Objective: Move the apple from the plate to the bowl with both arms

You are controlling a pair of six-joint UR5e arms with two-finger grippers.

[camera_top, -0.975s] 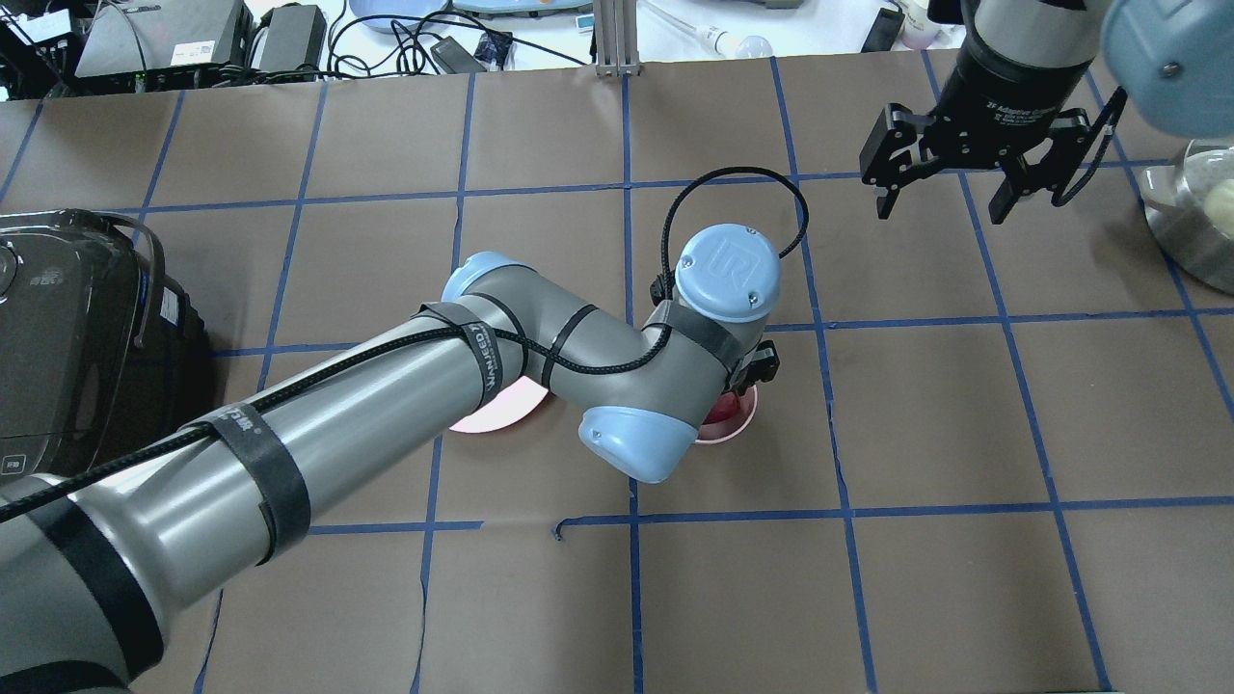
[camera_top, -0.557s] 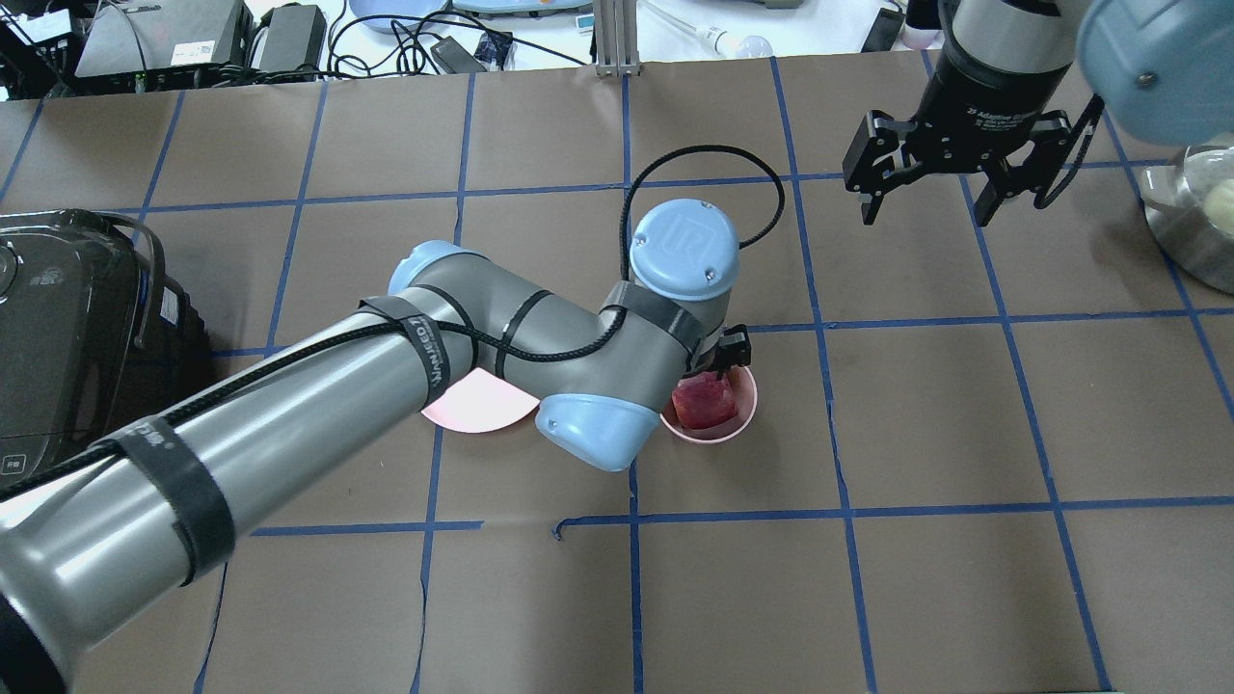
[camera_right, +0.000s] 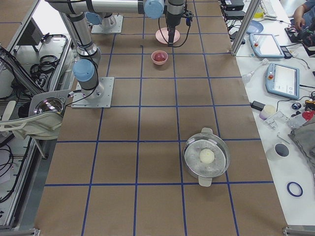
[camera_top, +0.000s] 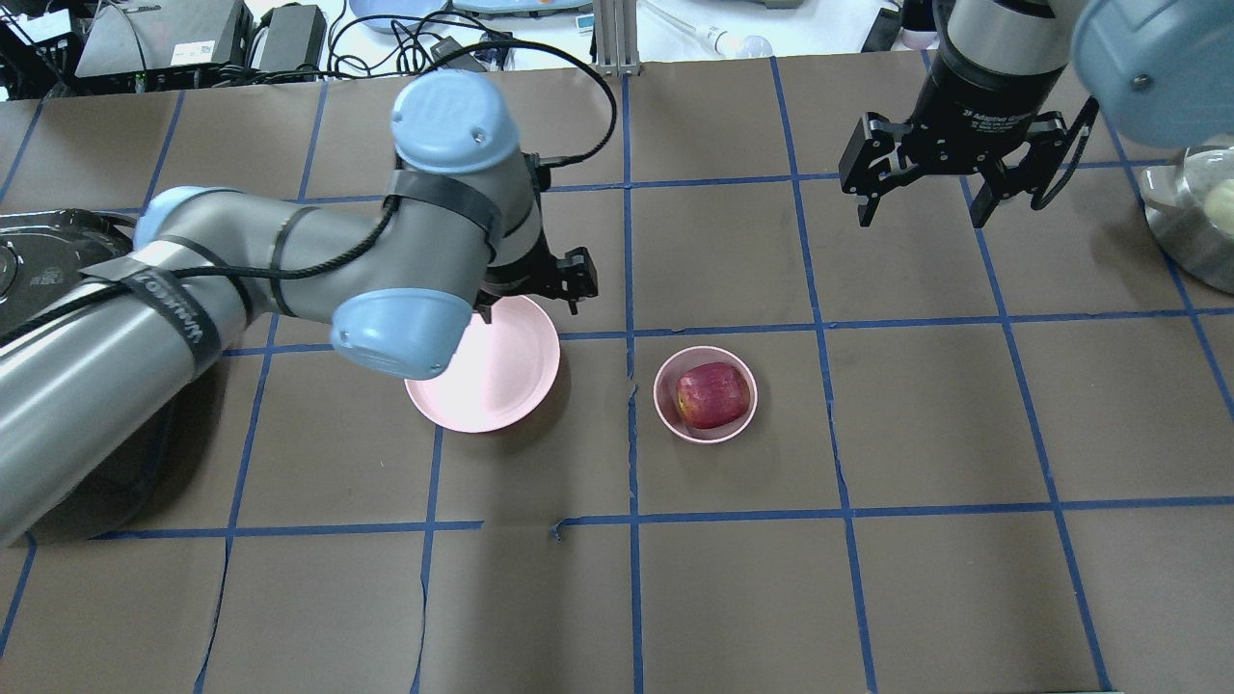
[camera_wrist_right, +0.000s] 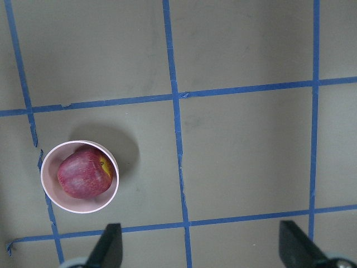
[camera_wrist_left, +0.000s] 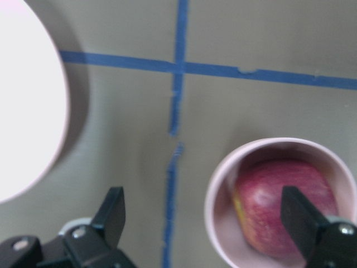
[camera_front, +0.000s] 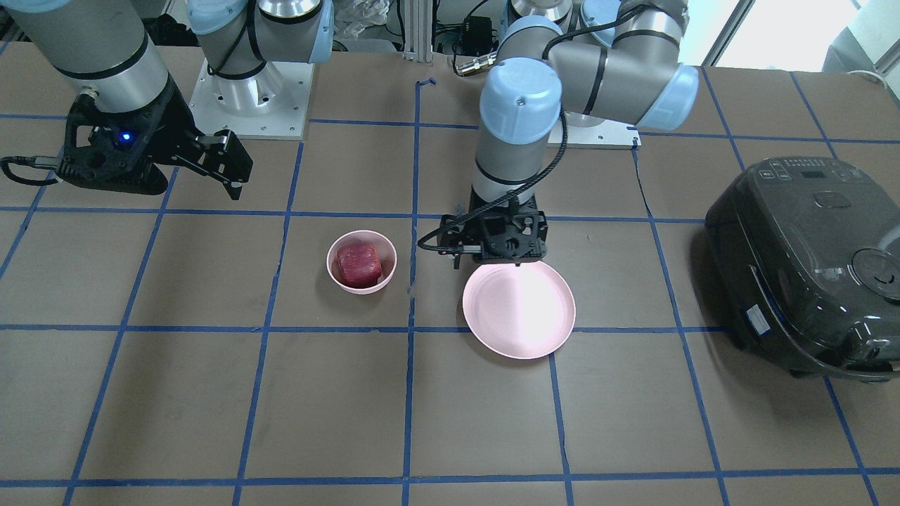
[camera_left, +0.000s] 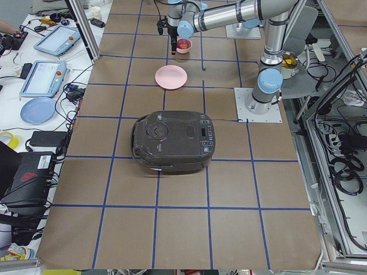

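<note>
The dark red apple [camera_top: 713, 395] lies in the small deep pink bowl [camera_top: 667, 414], also in the front view [camera_front: 358, 261] and the right wrist view [camera_wrist_right: 82, 173]. The wide pink plate [camera_top: 492, 381] sits bare to the bowl's left. My left gripper [camera_top: 530, 294] hangs open and empty over the plate's far edge. Its wrist view shows the apple [camera_wrist_left: 284, 209] in the bowl low on the right. My right gripper [camera_top: 923, 207] is open and empty, high over the far right of the table, well clear of the bowl.
A black rice cooker [camera_front: 808, 260] stands at the table's left end, partly under my left arm. A metal pot [camera_top: 1191, 222] with a pale round thing in it stands at the right edge. Cables and devices lie beyond the far edge.
My left arm has swung left, away from the bowl to over the plate's far edge, leaving the apple uncovered in the bowl. My right gripper has shifted slightly left.
</note>
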